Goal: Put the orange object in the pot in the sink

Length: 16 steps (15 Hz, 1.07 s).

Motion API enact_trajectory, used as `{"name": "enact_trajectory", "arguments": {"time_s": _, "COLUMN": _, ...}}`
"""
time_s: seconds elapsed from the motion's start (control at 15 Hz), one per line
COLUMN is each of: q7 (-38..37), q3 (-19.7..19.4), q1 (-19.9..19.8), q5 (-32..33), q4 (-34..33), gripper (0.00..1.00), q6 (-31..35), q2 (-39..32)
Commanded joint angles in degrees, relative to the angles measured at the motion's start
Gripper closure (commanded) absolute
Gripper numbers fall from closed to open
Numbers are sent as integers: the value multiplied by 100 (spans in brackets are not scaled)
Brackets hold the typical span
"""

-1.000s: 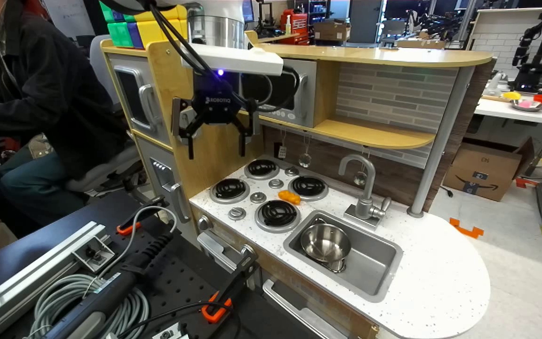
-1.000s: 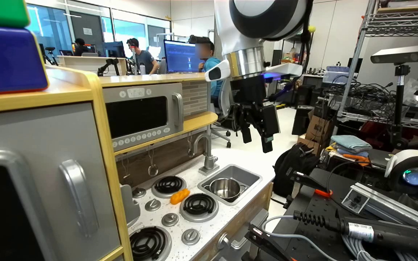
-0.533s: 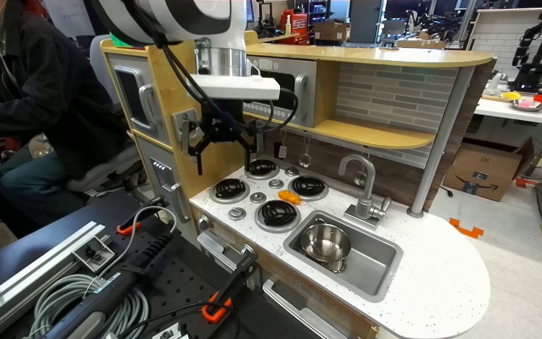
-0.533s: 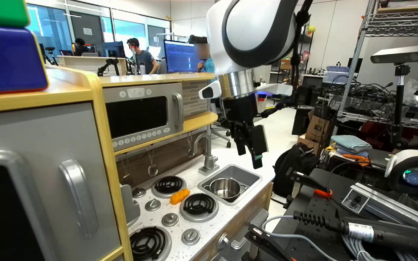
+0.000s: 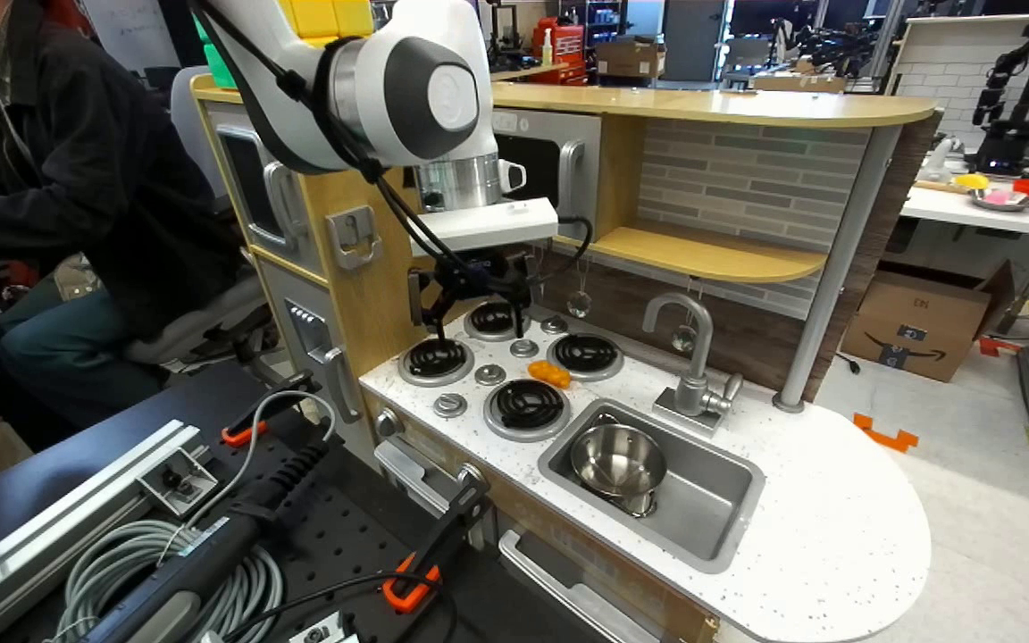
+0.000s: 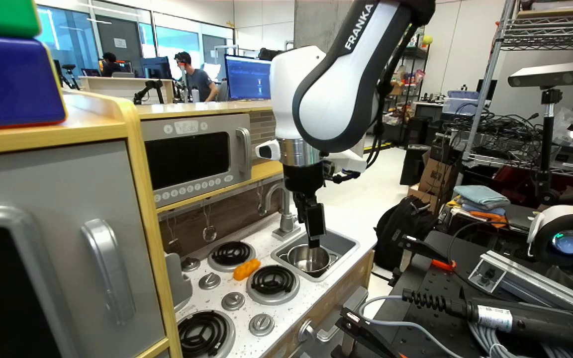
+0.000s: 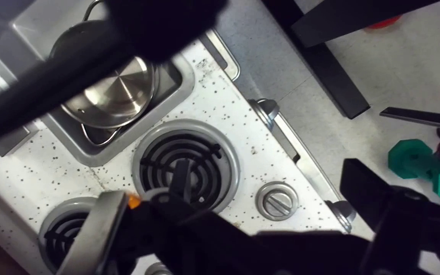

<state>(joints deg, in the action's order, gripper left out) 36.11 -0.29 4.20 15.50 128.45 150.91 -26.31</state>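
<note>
The small orange object (image 5: pixel 549 373) lies on the white countertop between the burners; it also shows in an exterior view (image 6: pixel 246 269). In the wrist view only a sliver of it (image 7: pixel 133 200) shows behind my gripper's linkage. The shiny silver pot (image 5: pixel 619 460) stands in the left part of the rectangular metal sink (image 5: pixel 706 509); no contents show in it. The wrist view shows the pot (image 7: pixel 128 89) partly covered by a dark blurred part. My gripper (image 7: pixel 267 168) (image 6: pixel 311 238) is open with nothing between its fingers. It hangs above the stove, apart from the orange object.
Black coil burners (image 5: pixel 528 406) and silver knobs (image 5: pixel 450 405) surround the orange object. A curved faucet (image 5: pixel 693 357) rises behind the sink. A wooden shelf (image 5: pixel 711 254) and microwave (image 6: pixel 192 154) overhang the counter's back. A tall cabinet side (image 5: pixel 389 304) borders the stove.
My gripper has come down and moved from beside the tall cabinet to above the stove. It stays open. The orange object and the pot have not moved.
</note>
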Motion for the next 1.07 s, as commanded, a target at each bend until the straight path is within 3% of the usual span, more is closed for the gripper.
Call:
{"name": "enact_trajectory", "arguments": {"time_s": 0.0, "q7": -398, "q3": 1, "q1": -122, "q5": 305, "q4": -710, "gripper": 0, "q6": 471, "q2": -777}}
{"name": "enact_trajectory", "arguments": {"time_s": 0.13, "q7": -549, "q3": 31, "q1": -168, "q5": 276, "q4": -1115, "gripper": 0, "q6": 551, "q2": -1159}}
{"name": "enact_trajectory", "arguments": {"time_s": 0.47, "q7": -512, "q3": 517, "q1": -531, "q5": -96, "q4": -2131, "gripper": 0, "q6": 177, "q2": -1993}}
{"name": "enact_trajectory", "arguments": {"time_s": 0.53, "q7": -602, "q3": 342, "q1": -411, "q5": 172, "q4": -1663, "gripper": 0, "q6": 362, "q2": -1665}}
{"name": "enact_trajectory", "arguments": {"time_s": 0.8, "q7": -586, "q3": 460, "q1": -497, "q5": 98, "q4": -2002, "gripper": 0, "q6": 337, "q2": -1964}}
{"name": "enact_trajectory", "arguments": {"time_s": 1.0, "q7": -855, "q3": 168, "q1": -294, "q5": 321, "q4": -2219, "gripper": 0, "q6": 711, "q2": -2216}}
